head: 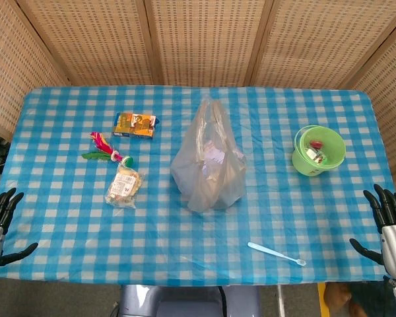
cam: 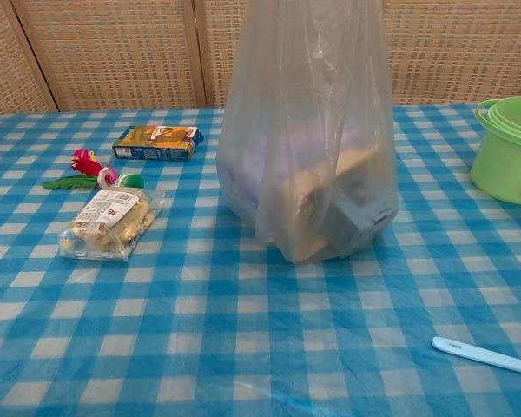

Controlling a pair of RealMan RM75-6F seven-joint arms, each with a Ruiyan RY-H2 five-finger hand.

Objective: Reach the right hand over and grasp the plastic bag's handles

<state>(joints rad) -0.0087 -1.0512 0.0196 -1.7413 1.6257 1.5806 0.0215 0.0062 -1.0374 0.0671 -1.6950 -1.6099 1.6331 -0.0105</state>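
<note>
The reach had not begun. The right hand [head: 391, 218] sat at the lower right edge of the head view, fingers spread, holding nothing. The bag [head: 208, 158] stood mid-frame, handles [head: 211, 105] up. The next move called for a long reach up-left to those handles.

Bright, even light from overhead — soft shadows, both views sharp, no glare.

a translucent plastic bag [cam: 308, 148] stands upright mid-table, snack packet [cam: 107, 224] and small box [cam: 156, 142] to its left, green bucket [cam: 509, 148] right.
</note>
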